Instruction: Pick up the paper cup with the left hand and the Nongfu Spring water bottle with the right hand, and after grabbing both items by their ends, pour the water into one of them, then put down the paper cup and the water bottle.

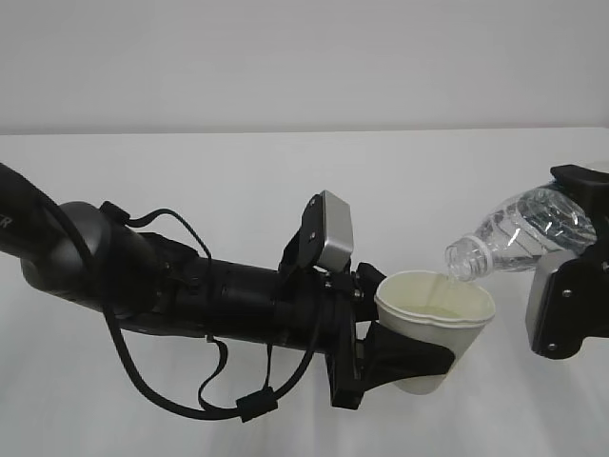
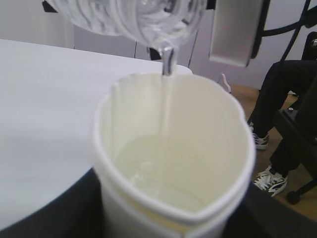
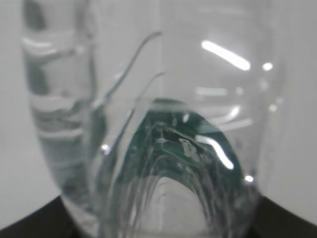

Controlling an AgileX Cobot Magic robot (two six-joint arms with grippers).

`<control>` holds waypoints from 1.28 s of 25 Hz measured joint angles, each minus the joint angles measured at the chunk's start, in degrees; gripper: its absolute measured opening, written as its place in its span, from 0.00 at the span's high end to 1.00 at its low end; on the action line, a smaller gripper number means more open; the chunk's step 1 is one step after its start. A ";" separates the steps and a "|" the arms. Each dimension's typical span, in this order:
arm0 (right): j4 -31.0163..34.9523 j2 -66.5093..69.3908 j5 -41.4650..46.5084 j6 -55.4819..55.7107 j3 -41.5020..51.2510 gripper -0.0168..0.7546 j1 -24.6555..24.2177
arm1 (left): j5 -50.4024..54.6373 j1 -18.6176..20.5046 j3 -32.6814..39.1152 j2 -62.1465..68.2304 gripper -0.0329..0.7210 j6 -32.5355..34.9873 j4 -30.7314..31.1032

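Mid-pour right now: left hand (image 1: 404, 357) clamped round the paper cup (image 1: 436, 328), right hand (image 1: 571, 276) gripping the Nongfu Spring water bottle (image 1: 521, 233) tipped at the cup's 2 o'clock, water (image 2: 166, 99) streaming in. Setting both on the worktop (image 1: 238, 181) remains.

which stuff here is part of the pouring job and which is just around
Part of the job: paper cup, water bottle, water, left pincer, right pincer.
Just around: white table, seated person's sneakers, chair base.
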 joint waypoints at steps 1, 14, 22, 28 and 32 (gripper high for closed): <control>0.00 0.00 0.00 0.00 0.00 0.46 0.00 | 0.00 0.00 0.00 0.00 0.39 0.00 0.00; -0.03 0.00 0.00 -0.04 0.00 0.46 0.00 | 0.09 0.00 0.00 0.00 0.39 -0.23 0.00; -0.38 0.00 0.00 -0.04 0.00 0.46 0.00 | 0.09 0.00 0.00 0.00 0.39 -0.31 0.13; -0.50 0.00 0.00 -0.04 0.00 0.46 0.00 | 0.09 0.00 0.00 0.00 0.39 -0.31 0.13; -0.50 0.00 0.00 -0.04 0.00 0.46 0.00 | 0.09 0.00 0.00 0.00 0.39 -0.31 0.13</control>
